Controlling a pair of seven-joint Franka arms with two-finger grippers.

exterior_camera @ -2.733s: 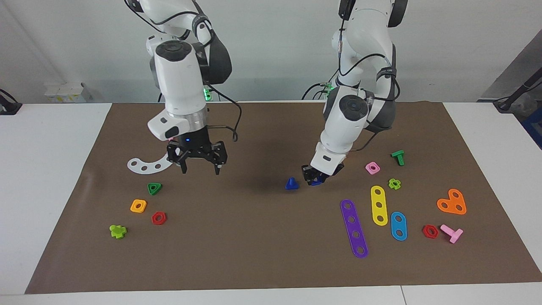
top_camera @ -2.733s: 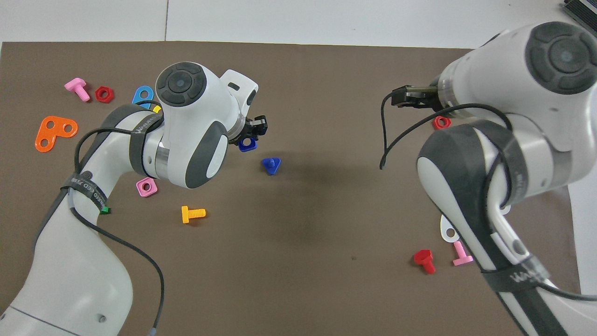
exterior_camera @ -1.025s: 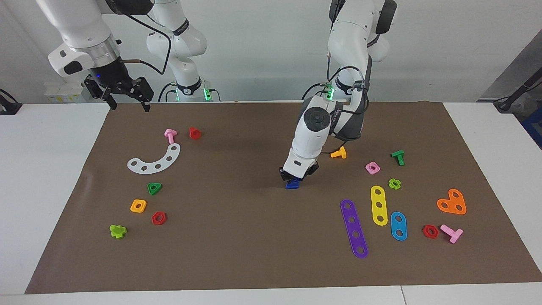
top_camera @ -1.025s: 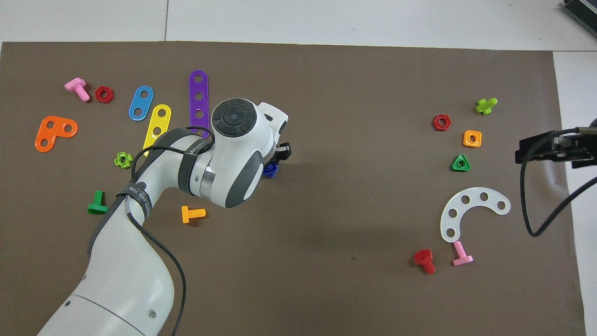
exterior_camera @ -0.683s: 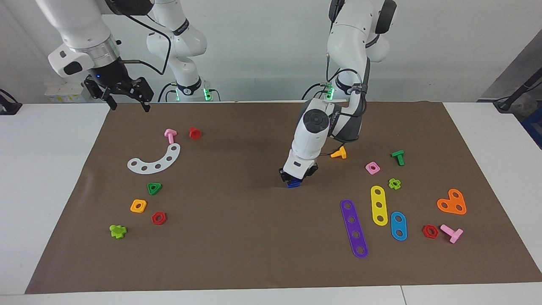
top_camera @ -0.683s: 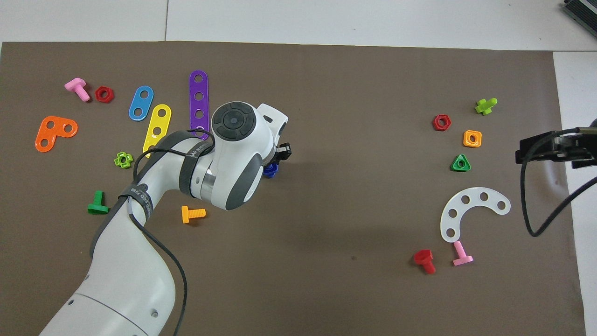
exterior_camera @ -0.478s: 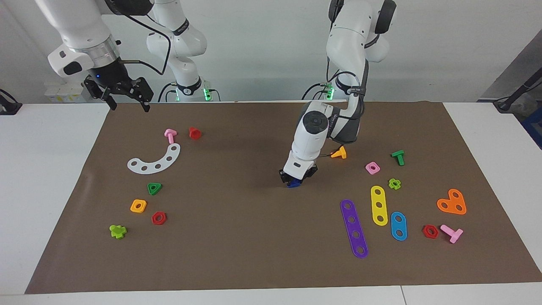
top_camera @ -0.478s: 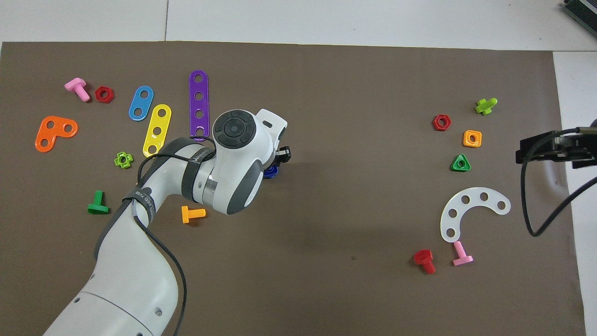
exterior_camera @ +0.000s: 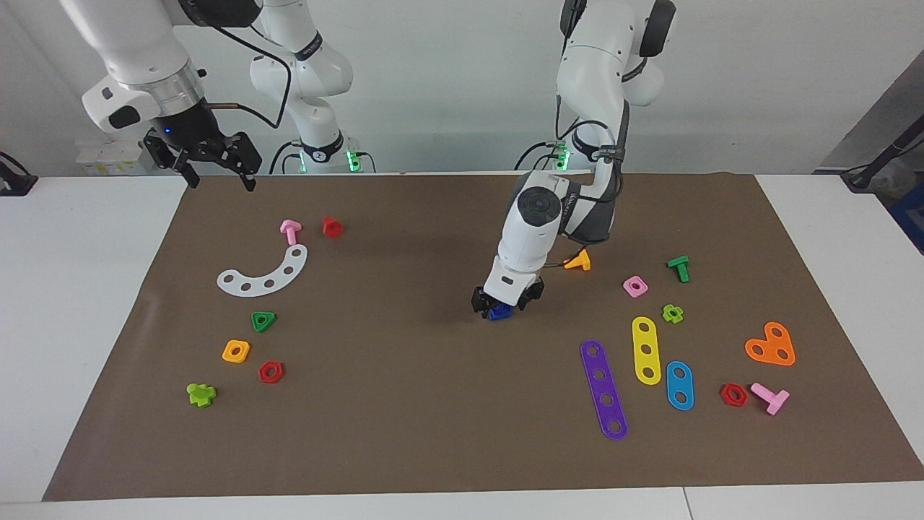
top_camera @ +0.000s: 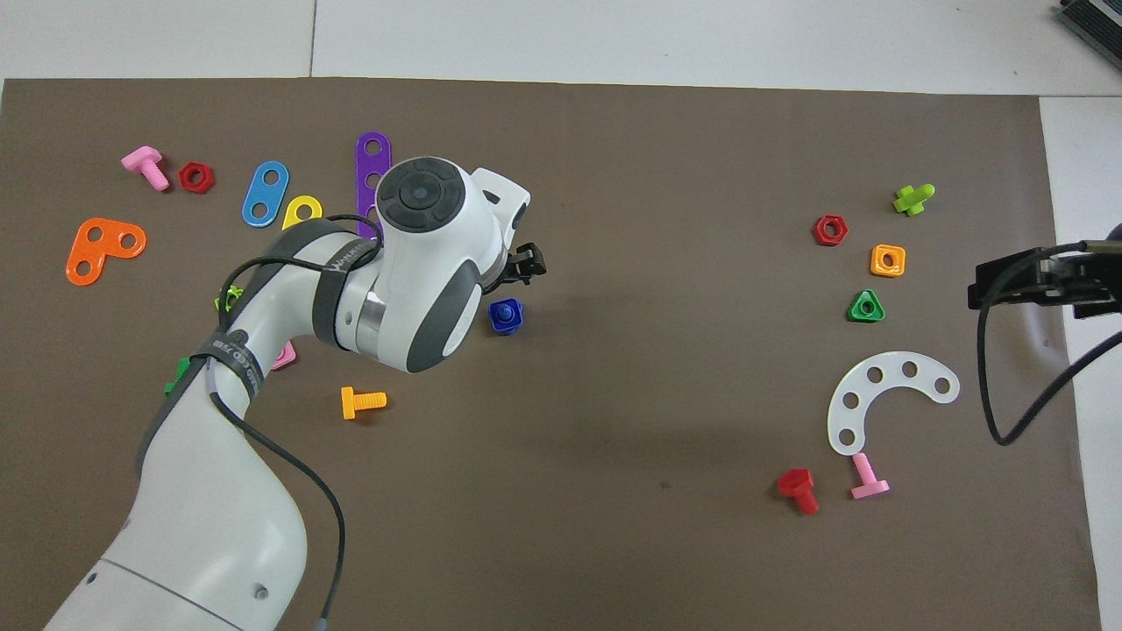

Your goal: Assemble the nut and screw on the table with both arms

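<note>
The blue nut (top_camera: 498,323) sits on the blue screw (top_camera: 507,311), which stands on the brown mat (exterior_camera: 404,404) mid-table; in the facing view they show as one blue stack (exterior_camera: 498,313). My left gripper (exterior_camera: 505,303) is open just over the stack, a finger on each side and not gripping it; it also shows in the overhead view (top_camera: 513,279). My right gripper (exterior_camera: 221,182) is open and empty, raised over the mat's edge at the right arm's end, and waits there; it shows in the overhead view (top_camera: 1008,279).
An orange screw (exterior_camera: 577,261), a pink nut (exterior_camera: 635,287), a purple strip (exterior_camera: 603,390) and a yellow strip (exterior_camera: 646,349) lie toward the left arm's end. A white curved strip (exterior_camera: 263,274), a green triangular nut (exterior_camera: 263,321) and an orange nut (exterior_camera: 236,351) lie toward the right arm's end.
My left gripper carried the nut onto the screw, then opened and lifted slightly, leaving the nut on the screw. My right arm drew back and up to the mat's edge.
</note>
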